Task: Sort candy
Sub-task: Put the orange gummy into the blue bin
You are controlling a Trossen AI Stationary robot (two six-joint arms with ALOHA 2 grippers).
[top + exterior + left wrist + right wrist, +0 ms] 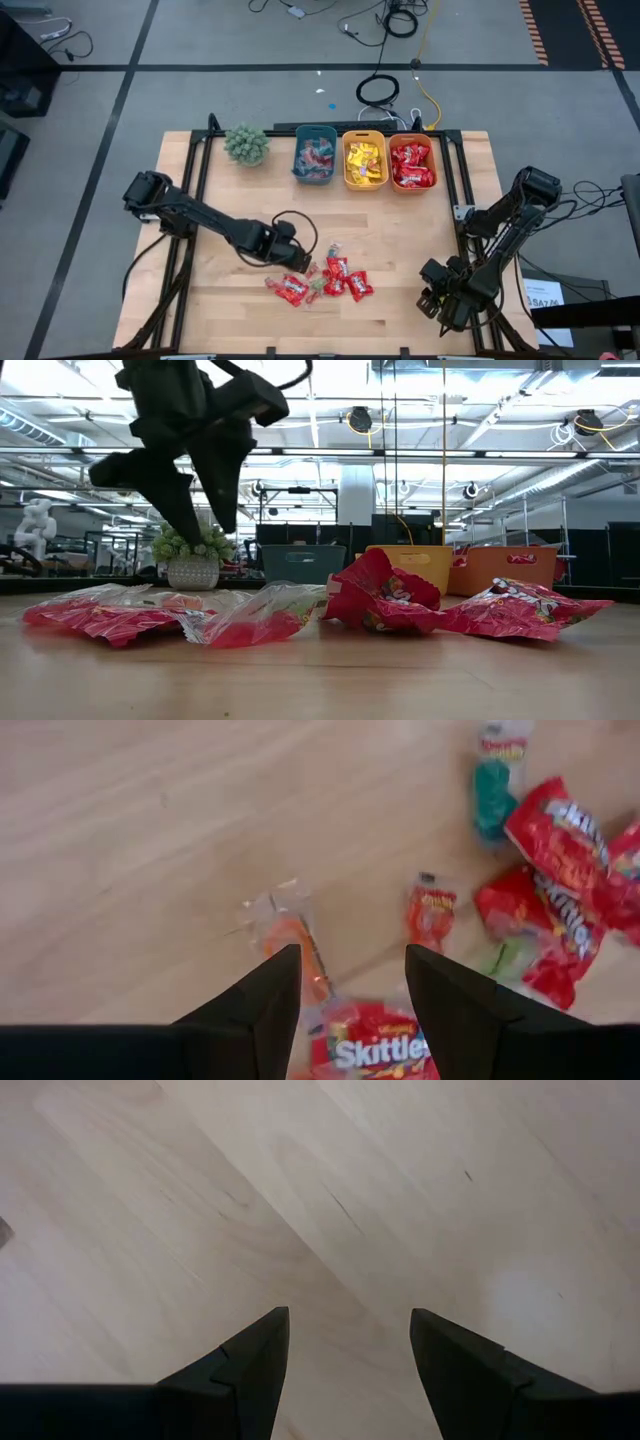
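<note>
The candy lies in a loose pile on the wooden table near its front edge: shiny red packets, a red Skittles packet, small clear-wrapped orange pieces and a teal piece. My left gripper hangs open just above the pile's left end, pointing steeply down. Its fingers stand over the orange piece and the Skittles packet and touch nothing. In the low view it is clear of the packets. My right gripper waits open over bare wood at the front right.
Three bins stand in a row at the far edge: teal, yellow and orange, each with candy inside. A small green plant sits left of them. Bare wood lies between the pile and the bins.
</note>
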